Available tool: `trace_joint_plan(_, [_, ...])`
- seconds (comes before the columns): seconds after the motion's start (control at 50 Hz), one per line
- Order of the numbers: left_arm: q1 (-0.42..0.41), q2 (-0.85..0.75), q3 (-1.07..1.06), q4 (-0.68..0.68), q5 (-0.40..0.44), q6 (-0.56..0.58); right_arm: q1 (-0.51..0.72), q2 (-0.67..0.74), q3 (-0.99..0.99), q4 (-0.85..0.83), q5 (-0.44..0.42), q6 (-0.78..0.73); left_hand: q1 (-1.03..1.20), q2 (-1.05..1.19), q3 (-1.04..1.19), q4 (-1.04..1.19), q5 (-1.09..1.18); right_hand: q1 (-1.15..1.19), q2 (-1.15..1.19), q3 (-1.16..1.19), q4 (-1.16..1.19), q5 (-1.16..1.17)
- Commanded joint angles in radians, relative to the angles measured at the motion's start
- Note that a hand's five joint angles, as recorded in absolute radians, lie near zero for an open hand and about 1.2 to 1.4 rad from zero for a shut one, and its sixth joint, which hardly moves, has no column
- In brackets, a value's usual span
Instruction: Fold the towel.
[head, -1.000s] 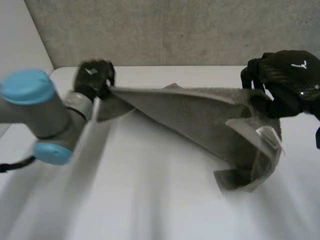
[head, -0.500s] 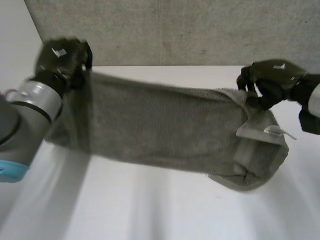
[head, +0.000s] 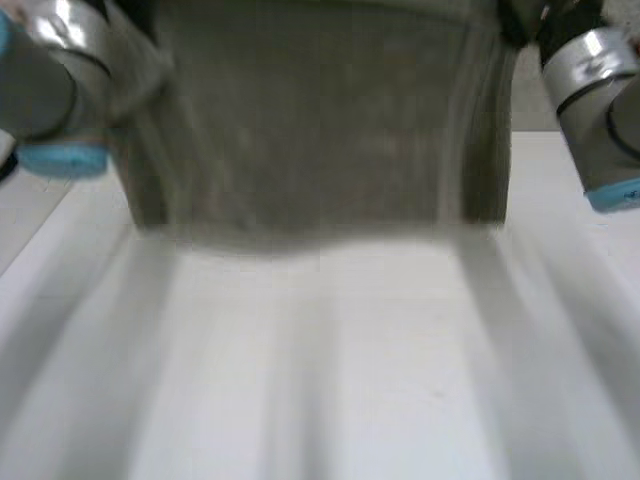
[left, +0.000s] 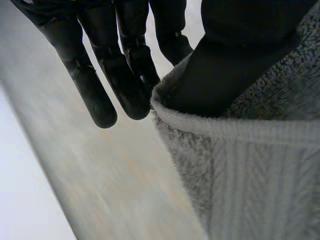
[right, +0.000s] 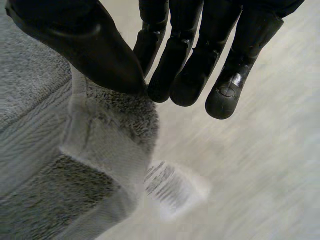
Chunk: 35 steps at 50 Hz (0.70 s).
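Towel (head: 320, 130) hangs spread flat over the far part of the white worktop (head: 330, 380), strung betw. left arm (head: 50, 90) & right arm (head: 600, 100) by its two top corners. Left hand (left: 125, 75) pinches one corner at the hem, thumb on the near face w/ straight fingers (left: 100, 107) just behind the edge. Right hand (right: 195, 65) nips the other corner betw. thumb tip & fingers (right: 225, 95), a white label (right: 170, 187) dangling just below that corner.
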Motion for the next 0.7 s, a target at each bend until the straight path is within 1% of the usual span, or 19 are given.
trace_joint_plan(0.02, [0.021, 0.118, -0.147, 0.104, 0.011, -0.075, -0.014, -0.087, 0.059, 0.048, -0.018, 0.083, 0.188, 0.179, 0.18, 0.178, 0.357, 0.082, 0.059, 0.058, 0.066, 0.041])
trace_joint_plan(0.06, [0.024, 0.118, -0.193, 0.092, 0.017, -0.076, -0.013, -0.09, 0.064, 0.132, -0.049, 0.129, 0.188, 0.179, 0.18, 0.178, 0.357, 0.082, 0.059, 0.058, 0.066, 0.041])
trace_joint_plan(0.1, [0.028, 0.118, -0.247, 0.077, 0.025, -0.076, -0.013, -0.092, 0.067, 0.169, -0.064, 0.138, 0.188, 0.179, 0.18, 0.178, 0.357, 0.082, 0.059, 0.058, 0.066, 0.041])
trace_joint_plan(0.14, [0.031, 0.12, -0.366, 0.054, 0.04, -0.076, -0.014, -0.092, 0.073, 0.205, -0.079, 0.138, 0.188, 0.179, 0.18, 0.178, 0.357, 0.082, 0.059, 0.058, 0.066, 0.041])
trace_joint_plan(0.2, [0.032, 0.121, -0.433, 0.043, 0.044, -0.075, -0.014, -0.08, 0.096, 0.278, -0.108, 0.138, 0.188, 0.179, 0.18, 0.178, 0.357, 0.082, 0.059, 0.058, 0.066, 0.041])
trace_joint_plan(0.22, [0.031, 0.123, -0.501, 0.038, 0.051, -0.069, -0.014, -0.075, 0.114, 0.308, -0.121, 0.134, 0.188, 0.179, 0.18, 0.178, 0.357, 0.082, 0.059, 0.058, 0.066, 0.041])
trace_joint_plan(0.28, [0.032, 0.124, -0.627, 0.038, 0.061, -0.067, -0.016, -0.066, 0.136, 0.33, -0.136, 0.125, 0.188, 0.179, 0.18, 0.178, 0.357, 0.082, 0.059, 0.058, 0.066, 0.041])
trace_joint_plan(0.32, [0.034, 0.123, -0.675, 0.038, 0.066, -0.066, -0.014, -0.006, 0.176, 0.358, -0.167, 0.09, 0.188, 0.179, 0.18, 0.178, 0.357, 0.082, 0.059, 0.058, 0.066, 0.041])
trace_joint_plan(0.34, [0.034, 0.117, -0.719, 0.04, 0.07, -0.064, -0.014, -0.006, 0.176, 0.358, -0.167, 0.089, 0.188, 0.179, 0.18, 0.178, 0.357, 0.082, 0.059, 0.058, 0.066, 0.041])
trace_joint_plan(0.38, [0.034, 0.112, -0.754, 0.041, 0.074, -0.064, -0.014, 0.061, 0.203, 0.394, -0.174, 0.039, 0.188, 0.179, 0.18, 0.178, 0.357, 0.082, 0.059, 0.058, 0.066, 0.041])
trace_joint_plan(0.4, [0.032, 0.104, -0.782, 0.04, 0.075, -0.059, -0.014, 0.061, 0.203, 0.395, -0.175, 0.039, 0.188, 0.179, 0.18, 0.178, 0.357, 0.082, 0.059, 0.058, 0.066, 0.041])
trace_joint_plan(0.44, [0.031, 0.091, -0.805, 0.04, 0.077, -0.05, -0.011, 0.145, 0.211, 0.454, -0.168, -0.027, 0.188, 0.179, 0.18, 0.178, 0.357, 0.082, 0.059, 0.058, 0.066, 0.041])
trace_joint_plan(0.46, [0.028, 0.069, -0.824, 0.035, 0.077, -0.035, -0.011, 0.146, 0.211, 0.454, -0.168, -0.027, 0.188, 0.179, 0.18, 0.178, 0.357, 0.082, 0.059, 0.058, 0.066, 0.041])
trace_joint_plan(0.48, [0.028, 0.069, -0.824, 0.035, 0.077, -0.035, -0.008, 0.184, 0.207, 0.485, -0.165, -0.062, 0.188, 0.179, 0.18, 0.178, 0.357, 0.082, 0.059, 0.058, 0.066, 0.041])
trace_joint_plan(0.52, [0.017, 0.029, -0.845, 0.029, 0.077, 0.022, -0.01, 0.212, 0.202, 0.511, -0.161, -0.093, 0.188, 0.179, 0.18, 0.178, 0.357, 0.082, 0.059, 0.058, 0.066, 0.041])
trace_joint_plan(0.54, [0.017, 0.029, -0.845, 0.029, 0.077, 0.022, -0.014, 0.229, 0.2, 0.531, -0.156, -0.111, 0.188, 0.179, 0.18, 0.178, 0.357, 0.082, 0.059, 0.058, 0.066, 0.041])
trace_joint_plan(0.58, [0.011, 0.017, -0.862, 0.021, 0.075, 0.078, -0.017, 0.233, 0.199, 0.548, -0.149, -0.119, 0.188, 0.179, 0.18, 0.178, 0.357, 0.082, 0.059, 0.058, 0.066, 0.041])
trace_joint_plan(0.62, [0.005, 0.017, -0.868, 0.021, 0.077, 0.095, -0.02, 0.235, 0.199, 0.556, -0.133, -0.119, 0.188, 0.179, 0.18, 0.178, 0.357, 0.082, 0.059, 0.058, 0.066, 0.041])
trace_joint_plan(0.7, [-0.005, 0.028, -0.868, 0.021, 0.075, 0.1, -0.03, 0.233, 0.21, 0.562, -0.066, -0.122, 0.188, 0.179, 0.18, 0.178, 0.357, 0.082, 0.059, 0.058, 0.066, 0.041])
